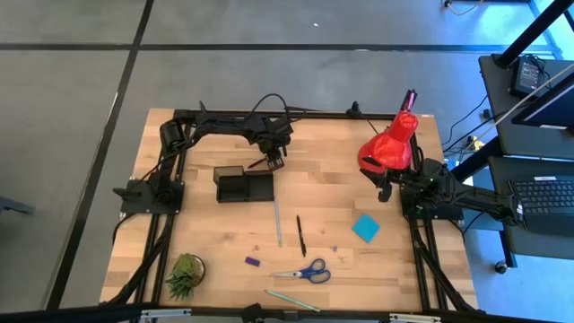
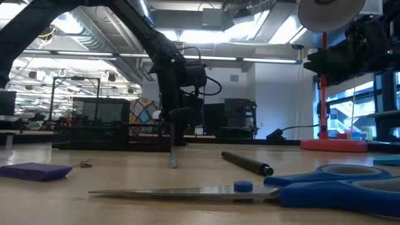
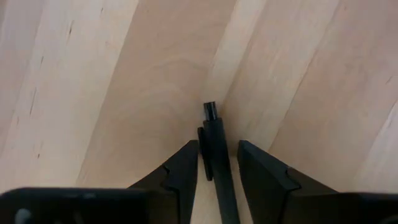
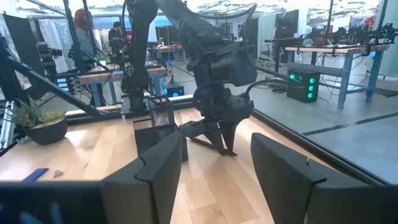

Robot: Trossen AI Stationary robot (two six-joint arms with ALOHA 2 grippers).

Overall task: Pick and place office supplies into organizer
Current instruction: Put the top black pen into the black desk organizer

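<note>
Carefully, we judged the left tool (image 3: 216, 163), closing on a dark pen (image 3: 214, 146), should carry it level to the organizer (image 1: 243, 185), while the right tool (image 4: 214, 171) waited released.

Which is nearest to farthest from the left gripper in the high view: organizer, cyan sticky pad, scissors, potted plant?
From the left gripper:
1. organizer, just beside it, toward the table's middle.
2. cyan sticky pad, on the right arm's side.
3. scissors, near the front edge.
4. potted plant, front left corner; close to the scissors' rank.

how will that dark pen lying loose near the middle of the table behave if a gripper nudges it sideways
The dark pen looks round and slim, so it would probably roll on the smooth table. It looks rigid, unlikely to bend. Being thin and low, it may slip from a loose pinch.
</note>
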